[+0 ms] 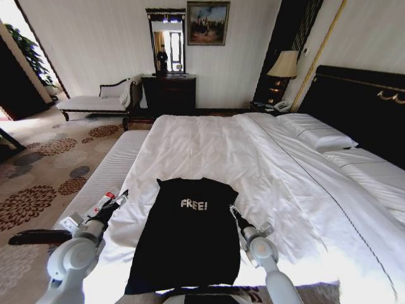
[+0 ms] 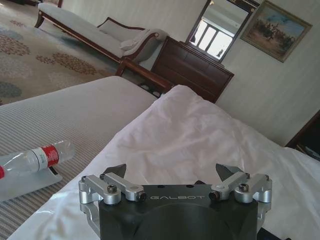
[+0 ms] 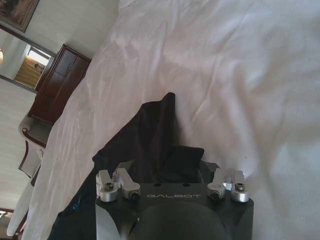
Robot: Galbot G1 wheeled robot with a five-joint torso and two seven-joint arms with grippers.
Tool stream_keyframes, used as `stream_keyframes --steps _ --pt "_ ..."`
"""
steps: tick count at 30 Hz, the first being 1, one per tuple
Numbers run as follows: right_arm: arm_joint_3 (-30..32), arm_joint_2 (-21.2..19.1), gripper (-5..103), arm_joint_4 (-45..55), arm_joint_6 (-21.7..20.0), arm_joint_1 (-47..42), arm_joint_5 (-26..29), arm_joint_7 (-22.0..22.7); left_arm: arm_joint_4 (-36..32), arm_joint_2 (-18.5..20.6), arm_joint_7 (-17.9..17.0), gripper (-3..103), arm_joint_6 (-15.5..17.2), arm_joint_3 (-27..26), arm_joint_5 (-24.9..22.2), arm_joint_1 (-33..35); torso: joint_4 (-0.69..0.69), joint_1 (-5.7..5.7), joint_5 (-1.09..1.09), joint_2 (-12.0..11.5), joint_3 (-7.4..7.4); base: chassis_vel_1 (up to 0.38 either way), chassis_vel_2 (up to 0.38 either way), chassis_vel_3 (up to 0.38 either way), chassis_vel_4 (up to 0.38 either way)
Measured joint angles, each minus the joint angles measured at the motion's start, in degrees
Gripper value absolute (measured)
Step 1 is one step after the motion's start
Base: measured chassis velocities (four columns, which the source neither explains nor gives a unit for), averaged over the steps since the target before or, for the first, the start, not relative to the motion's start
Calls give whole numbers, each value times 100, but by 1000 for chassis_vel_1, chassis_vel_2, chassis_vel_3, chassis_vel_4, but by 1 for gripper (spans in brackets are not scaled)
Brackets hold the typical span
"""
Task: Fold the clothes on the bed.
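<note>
Head view: black "FREE!" T-shirt (image 1: 190,237) lies flat at the near edge of the bed (image 1: 266,164). Left gripper (image 1: 120,197) beside its left edge; right gripper (image 1: 233,211) at its right edge.
Left wrist view: left gripper (image 2: 172,172) released, over the white duvet (image 2: 200,135); water bottle (image 2: 35,157) nearby.
Right wrist view: right gripper (image 3: 172,172) spread, black fabric (image 3: 150,135) between its fingers.

We see the bed (image 1: 209,152) under its white duvet (image 1: 285,183), our black T-shirt (image 1: 190,234) spread flat at its foot, pillows (image 1: 316,133) by the headboard
</note>
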Motion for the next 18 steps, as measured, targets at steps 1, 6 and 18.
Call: stream_keyframes --steps 1,6,18 --pt "8 6 68 -10 13 10 10 -3 -17 1 -6 100 1 0 -1 0 0 0 0 0 0 0 0 0 0" --pt "-7 17 52 -19 31 5 -4 -18 -69 -6 -59 100 11 8 -2 -19 0 0 0 0 0 0 0 0 0" --pt "-26 17 4 -77 167 59 -247 -23 -99 -91 -124 100 14 82 36 -34 0 0 0 0 0 0 0 0 0"
